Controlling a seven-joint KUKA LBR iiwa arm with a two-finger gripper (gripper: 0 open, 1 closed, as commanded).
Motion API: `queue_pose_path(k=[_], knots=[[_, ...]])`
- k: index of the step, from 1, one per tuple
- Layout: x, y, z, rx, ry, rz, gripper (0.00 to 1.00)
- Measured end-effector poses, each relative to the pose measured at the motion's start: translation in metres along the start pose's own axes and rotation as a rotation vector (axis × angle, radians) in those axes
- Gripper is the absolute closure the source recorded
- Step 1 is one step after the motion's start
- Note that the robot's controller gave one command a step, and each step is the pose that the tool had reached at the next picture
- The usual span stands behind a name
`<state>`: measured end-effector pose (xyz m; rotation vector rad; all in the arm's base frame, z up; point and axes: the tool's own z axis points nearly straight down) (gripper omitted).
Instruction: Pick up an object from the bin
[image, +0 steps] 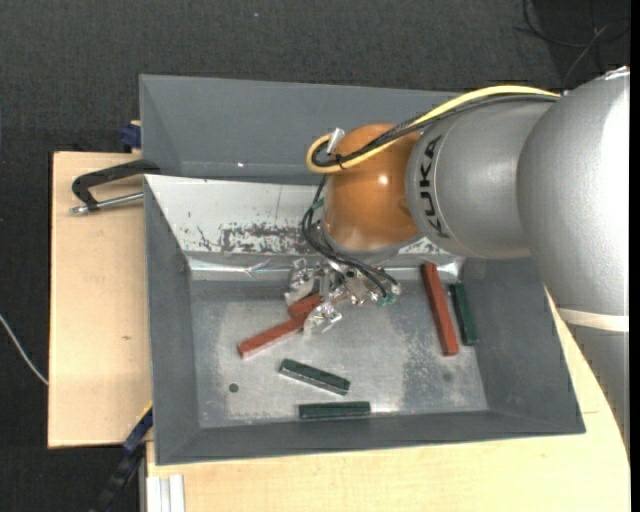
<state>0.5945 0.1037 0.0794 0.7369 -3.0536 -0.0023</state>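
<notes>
Evidently the grasping step is in hand. The gripper (314, 303) is low in the bin (168, 330), just left of the frame's centre and close to the floor, hanging under the arm's orange cover (365, 200). It sits over the upper right end of a long red-brown bar (266, 341), which lies slanted on the floor and runs from the gripper down toward the lower left. That end of the bar goes in among the gripper's metal parts and touches them, or very nearly. Whether the claw is open or closed on it I cannot tell, as the metal there is too cluttered to read. The rest of the bar looks to be lying flat on the floor, so I judge it not yet lifted.

Another red-brown piece crowds its upper right end. A dark green bar (314, 375) lies below the gripper, apart from the red-brown ones, and another dark green bar (334, 409) rests along the floor's lower edge. To the right, well apart, a third red bar (438, 312) and a dark green bar (462, 316) lie side by side.

The next move calls for a firm closing on the bar's end (if that is not already done), then a straight lift. Held so far from its middle, a long bar is likely to droop or swing, and it may slip out. The rise therefore wants a secure hold and enough height for the lower left end to clear the floor and the bin's wall.
</notes>
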Motion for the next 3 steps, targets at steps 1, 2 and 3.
queue_pose_path(k=[1, 2, 3], knots=[[0.0, 0.0, 0.0, 0.0, 0.0, 0.0, 1.0], [-0.001, 0.002, -0.035, 0.0, -0.002, 0.041, 1.0], [0.001, -0.019, -0.196, 0.003, -0.007, -0.033, 1.0]])
